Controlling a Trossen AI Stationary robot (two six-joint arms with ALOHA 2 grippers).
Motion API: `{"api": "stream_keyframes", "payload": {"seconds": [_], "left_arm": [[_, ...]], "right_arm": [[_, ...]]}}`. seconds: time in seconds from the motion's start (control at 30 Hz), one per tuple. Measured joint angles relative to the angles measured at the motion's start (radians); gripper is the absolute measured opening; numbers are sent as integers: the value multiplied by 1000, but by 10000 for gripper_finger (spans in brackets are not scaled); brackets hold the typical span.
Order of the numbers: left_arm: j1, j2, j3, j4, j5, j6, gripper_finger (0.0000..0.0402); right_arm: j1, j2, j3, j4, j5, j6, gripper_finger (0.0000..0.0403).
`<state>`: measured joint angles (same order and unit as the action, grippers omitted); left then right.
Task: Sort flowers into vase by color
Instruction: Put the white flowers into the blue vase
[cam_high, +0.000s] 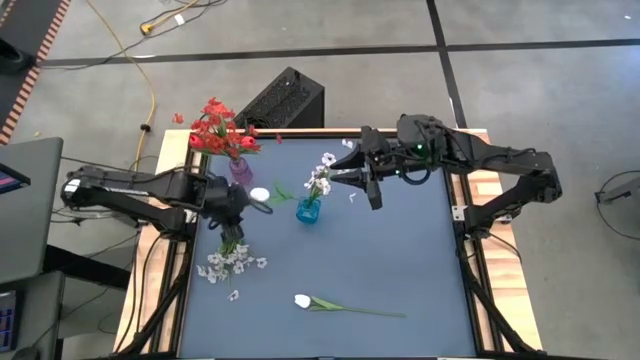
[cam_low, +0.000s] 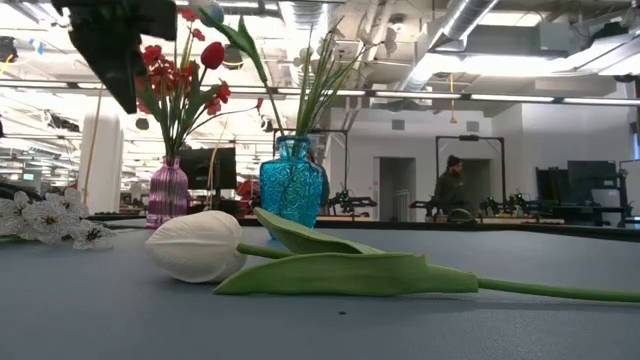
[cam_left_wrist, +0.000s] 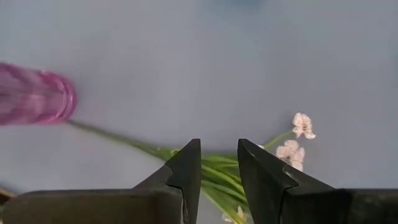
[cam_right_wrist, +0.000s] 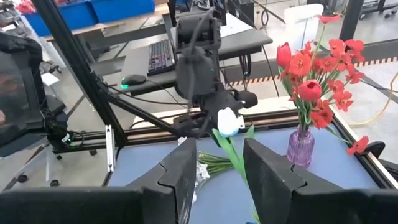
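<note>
Overhead, left tool (cam_high: 232, 212) parted above blossom spray (cam_high: 228, 262); ribbed pink glass vase (cam_high: 241, 169) adjacent.

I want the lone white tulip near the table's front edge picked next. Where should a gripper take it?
Grip the white tulip by its thin green stem, beyond the leaves, coming straight down with fingers across it. It lies flat with open table around; the rounded bud would slip.

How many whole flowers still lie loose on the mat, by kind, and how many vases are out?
White tulip lying on the mat: 1
White blossom spray lying on the mat: 1
Vases: 2, the pink vase and the blue vase
Total: 4
</note>
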<state>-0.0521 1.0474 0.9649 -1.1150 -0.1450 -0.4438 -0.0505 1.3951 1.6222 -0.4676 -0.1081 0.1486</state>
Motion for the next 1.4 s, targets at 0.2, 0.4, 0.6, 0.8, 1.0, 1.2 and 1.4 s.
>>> {"api": "stream_keyframes", "payload": {"seconds": [0.2,0.4,0.6,0.8,1.0,1.2,1.4], "left_arm": [[-91,-62,0,8,-105,-22,94],[-117,-172,0,-130,-209,-137,94],[-117,-277,-76,-203,-313,-475,94],[-117,-340,-220,-184,-306,-691,94],[-115,-350,-354,-59,-341,-879,94],[-29,-301,-359,11,-386,-946,94],[122,-254,-430,202,-144,-755,94]], "right_arm": [[0,0,0,-5,0,-4,160],[-4,-1,0,-12,0,-46,160],[-11,-1,0,-12,0,-79,160],[-12,-1,0,-16,1,-98,160],[-18,-1,0,-20,2,-98,160],[-18,-1,0,-19,3,-97,160],[-18,-1,0,-14,3,-98,160]]}}
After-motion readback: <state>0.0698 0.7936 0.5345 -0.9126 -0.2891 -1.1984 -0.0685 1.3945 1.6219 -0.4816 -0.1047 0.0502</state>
